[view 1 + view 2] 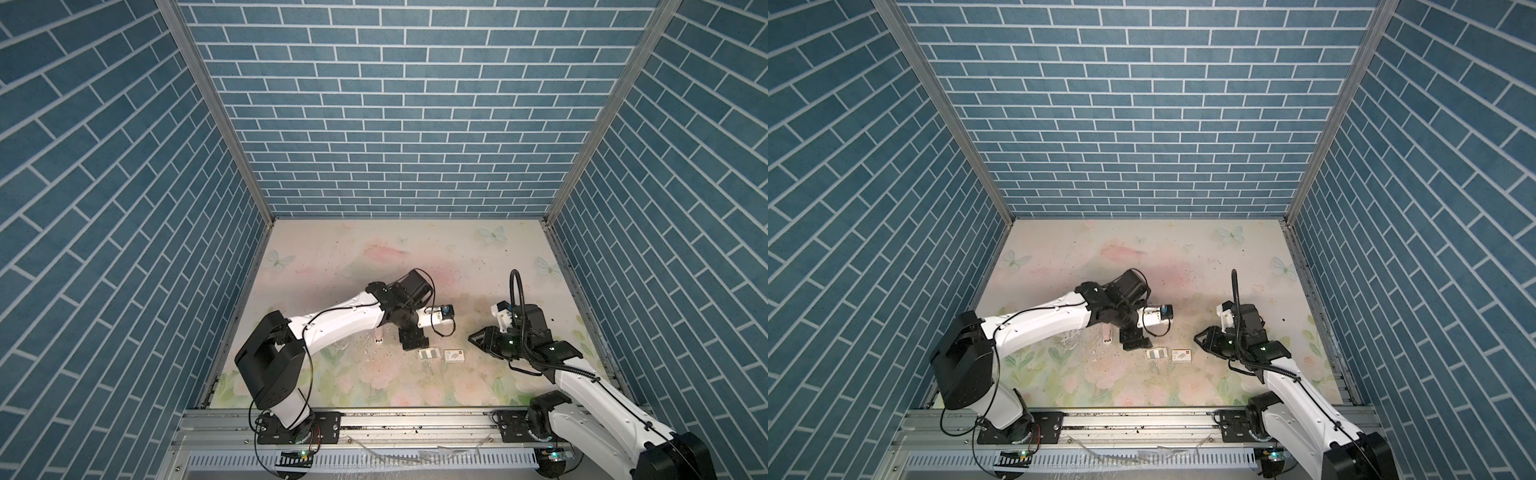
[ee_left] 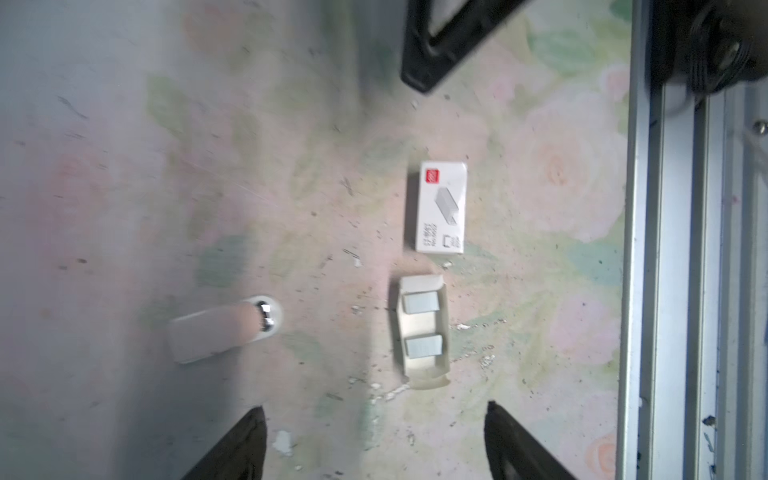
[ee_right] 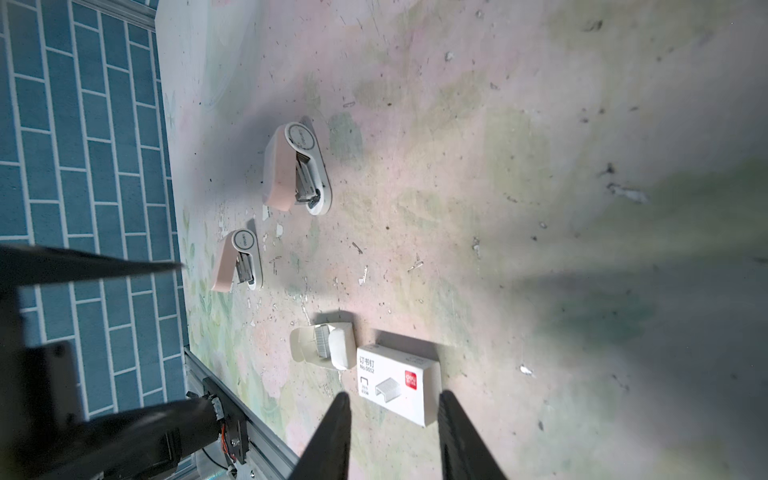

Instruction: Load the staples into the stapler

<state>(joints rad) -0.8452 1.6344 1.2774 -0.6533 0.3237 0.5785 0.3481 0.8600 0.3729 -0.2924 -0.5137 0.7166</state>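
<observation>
Counting 2 pink-white staplers [image 3: 297,168] [image 3: 239,259], 2 silvery metal staple strips [image 2: 422,302] [image 2: 424,346] in 1 cardboard tray [image 2: 428,380], 1 white box [image 2: 440,208]; left gripper [image 2: 374,407], right gripper [image 3: 395,394] gape, empty.

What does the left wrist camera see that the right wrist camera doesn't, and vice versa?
Left wrist only: both stacks of staples in the open tray. Right wrist only: the blue brick wall and two staplers, not one. Shared: a stapler, the tray, the white box with its red mark, the flowery tabletop.

Blue brick-patterned walls [image 1: 374,124], pastel floral tabletop [image 1: 353,257], pink-and-white staplers [image 3: 276,174], silver-grey staples [image 2: 422,302], red-marked white box [image 2: 441,207].
</observation>
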